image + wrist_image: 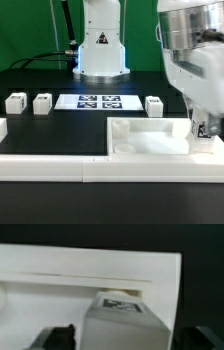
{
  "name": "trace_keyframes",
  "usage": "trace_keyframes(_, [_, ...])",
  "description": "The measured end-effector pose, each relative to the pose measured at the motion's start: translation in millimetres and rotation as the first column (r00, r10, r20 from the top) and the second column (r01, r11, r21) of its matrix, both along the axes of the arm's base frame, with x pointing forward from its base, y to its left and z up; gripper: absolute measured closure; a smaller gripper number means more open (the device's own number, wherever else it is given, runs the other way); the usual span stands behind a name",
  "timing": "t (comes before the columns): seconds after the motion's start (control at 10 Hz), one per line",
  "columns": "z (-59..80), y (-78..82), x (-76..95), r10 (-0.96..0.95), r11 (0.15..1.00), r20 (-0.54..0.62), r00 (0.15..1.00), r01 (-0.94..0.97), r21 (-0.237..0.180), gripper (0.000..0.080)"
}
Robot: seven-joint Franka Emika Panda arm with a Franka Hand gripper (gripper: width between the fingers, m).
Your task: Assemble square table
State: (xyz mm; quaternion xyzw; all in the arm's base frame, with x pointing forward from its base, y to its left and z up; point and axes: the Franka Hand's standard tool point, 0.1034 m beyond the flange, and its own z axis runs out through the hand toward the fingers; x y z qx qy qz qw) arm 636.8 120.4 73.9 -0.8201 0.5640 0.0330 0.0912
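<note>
Black tabletop (pixel 40 125), rimmed white square table (pixel 150 140), tagged leg block (pixel 122 317) at its corner (gripper (pixel 130 336) fingers (pixel 60 336) apart, either side).

The exterior view sits low, just outside the long border wall (pixel 60 166). It faces across the desk (pixel 50 130) toward the arm's base (pixel 100 55) on the far side, taking in the whole width of the work area. The wrist looms large and close at the exterior view's right. The wrist view looks down along the jaws from very near, so it is filled by a stretch of the square slab (pixel 90 263) and the tagged leg block (pixel 120 317) between the jaws. Both views share that part of the slab under the jaws and the leg block.
</note>
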Motion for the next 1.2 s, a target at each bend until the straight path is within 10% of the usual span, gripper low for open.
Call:
trace_keyframes(0.5, [-3.0,-3.1,-1.7,0.444,0.896,0.07,0.893,-0.441,-0.049,0.0153])
trace_keyframes(0.9, [-7.3,-6.5,-4.9,0.922,0.388,0.086,0.379,-0.907,-0.165,0.0151])
trace_keyframes(1.1, [-7.3,-6.6,-4.9,0.905,0.426,0.085,0.417,-0.891,-0.16,0.016])
trace_keyframes(1.2, [-7.3,-6.4,-4.9,0.883,0.469,0.085,0.461,-0.87,-0.153,0.0334])
